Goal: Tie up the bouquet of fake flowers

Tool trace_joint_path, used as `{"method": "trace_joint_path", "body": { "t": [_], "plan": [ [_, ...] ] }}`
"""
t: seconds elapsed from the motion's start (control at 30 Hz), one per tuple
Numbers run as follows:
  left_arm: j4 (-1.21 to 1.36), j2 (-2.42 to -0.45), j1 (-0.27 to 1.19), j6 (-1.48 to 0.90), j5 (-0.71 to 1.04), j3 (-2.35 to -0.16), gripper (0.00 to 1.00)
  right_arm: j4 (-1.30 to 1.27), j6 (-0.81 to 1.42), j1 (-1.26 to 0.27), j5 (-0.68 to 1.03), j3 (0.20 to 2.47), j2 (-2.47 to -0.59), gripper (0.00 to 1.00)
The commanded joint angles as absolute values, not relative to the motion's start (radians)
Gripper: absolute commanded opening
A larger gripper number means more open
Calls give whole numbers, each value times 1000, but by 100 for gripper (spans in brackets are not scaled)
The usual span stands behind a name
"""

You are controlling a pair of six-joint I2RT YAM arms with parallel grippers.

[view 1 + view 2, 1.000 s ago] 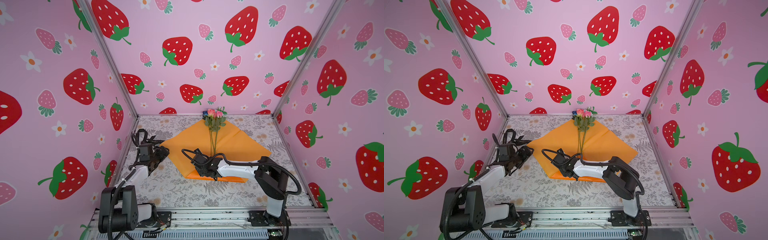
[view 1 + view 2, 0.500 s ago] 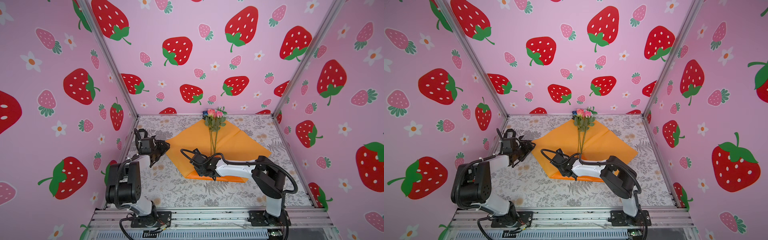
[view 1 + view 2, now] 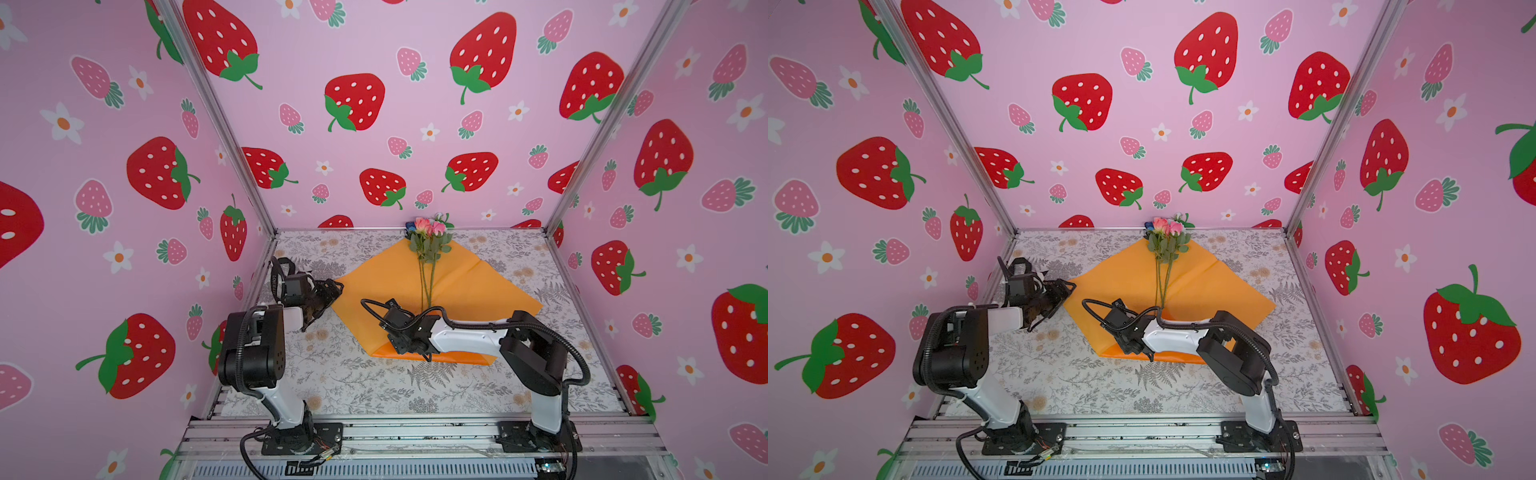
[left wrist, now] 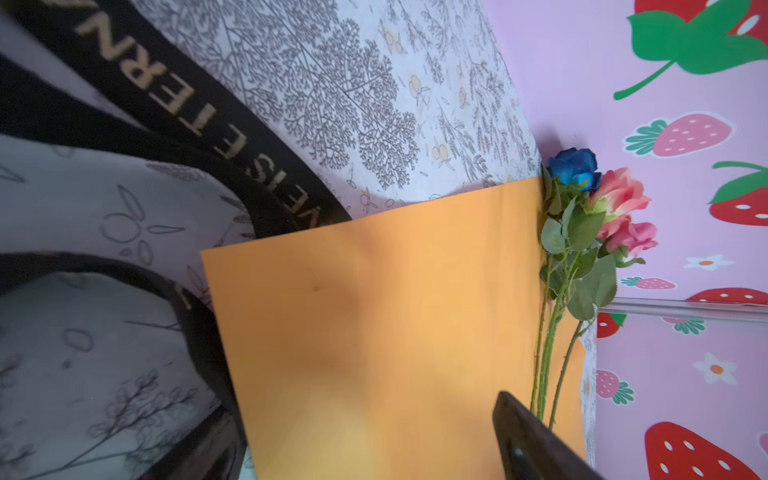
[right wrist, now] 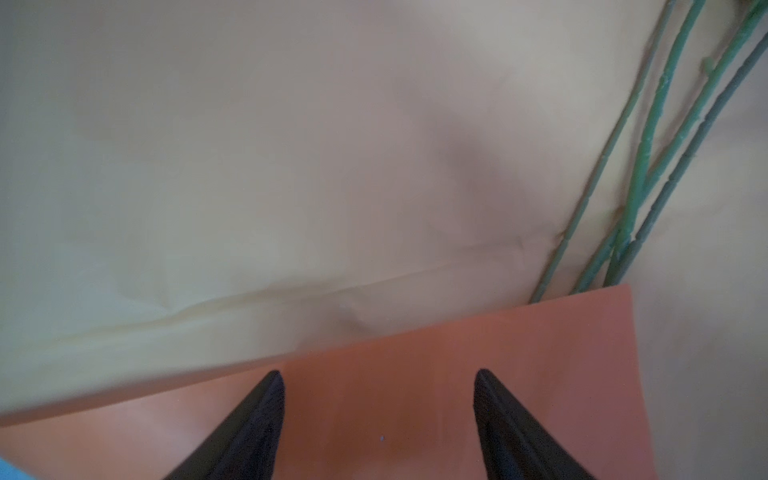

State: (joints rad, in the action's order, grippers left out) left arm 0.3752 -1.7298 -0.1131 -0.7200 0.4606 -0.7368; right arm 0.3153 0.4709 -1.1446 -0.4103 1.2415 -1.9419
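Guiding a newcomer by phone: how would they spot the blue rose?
An orange sheet lies on the table, one corner at the back wall. The bouquet has its blooms there; the blue rose is the only blue one, beside two pink roses.

Pink walls [image 3: 374, 50] printed with strawberries and daisies close around my leaf-patterned tablecloth [image 3: 353, 386] on three sides; metal posts [image 3: 224, 124] rise from its far corners; soft, even light.
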Motion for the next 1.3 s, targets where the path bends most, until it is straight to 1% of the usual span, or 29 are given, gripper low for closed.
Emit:
{"method": "trace_joint_path", "body": {
  "t": [0.0,0.33,0.47,0.53,0.67,0.77,0.87,0.97,1.1,1.27],
  "plan": [
    [465,-1735,-115,-759,547,-718,91,294,483,-1123,-373,1250,-1952,74],
    [532,-1729,-107,-744,600,-718,90,218,512,-1055,-234,1206,-1938,72],
    [540,-1732,-107,-748,613,-727,89,211,510,-1052,-226,1204,-1935,72],
    [552,-1727,-107,-758,626,-727,87,211,512,-1052,-227,1204,-1934,70],
    [554,-1692,-104,-774,626,-710,76,210,508,-1052,-221,1202,-1930,62],
    [534,-1654,-99,-786,613,-687,71,206,506,-1053,-209,1199,-1920,53],
    [497,-1610,-93,-788,594,-660,70,204,517,-1053,-188,1189,-1905,45],
    [464,-1564,-87,-789,565,-621,70,209,538,-1052,-174,1175,-1882,41],
    [444,-1513,-76,-793,548,-576,72,195,575,-1052,-122,1133,-1855,39],
    [435,-1505,-53,-792,546,-556,71,166,612,-1052,-72,1081,-1822,37]
  ]
}}
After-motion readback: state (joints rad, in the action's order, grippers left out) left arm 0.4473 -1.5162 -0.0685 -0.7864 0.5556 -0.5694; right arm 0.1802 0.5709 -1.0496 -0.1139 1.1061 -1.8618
